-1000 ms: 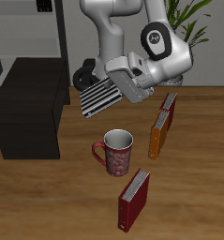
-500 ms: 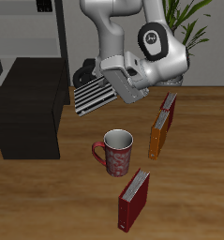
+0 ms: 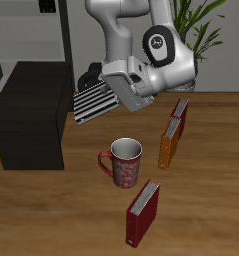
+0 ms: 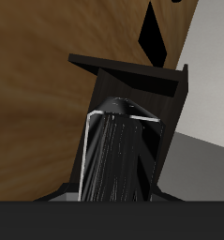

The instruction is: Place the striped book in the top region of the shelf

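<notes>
— Did you see that? The striped book (image 3: 95, 101) has drifted sideways since a moment ago, away from the orange book and closer to the shelf (image 3: 31, 115).

— I did. The arm carried it over, and it hangs tilted in the air above the tabletop, between the shelf and the orange book (image 3: 171, 135). Its near end is just short of the shelf's inner edge, not on top of it.

— Is the gripper (image 3: 121, 92) really clamped on it?

— The fingers are closed onto one end of the book; the rest sticks out toward the shelf.

— What else is down there?

— A red patterned mug (image 3: 123, 162) stands below the book, toward the middle of the tabletop (image 3: 211, 200). A dark red book (image 3: 143, 212) stands nearer the front edge. The orange one stands upright farther back.

— And from the gripper's own camera?

— The striped book (image 4: 116, 155) fills the middle, dark with fine lines, running away from the lens. Beyond it lies the black shelf (image 4: 141, 80), with wooden tabletop (image 4: 34, 84) beside it. I cannot make out the fingers there.
</notes>
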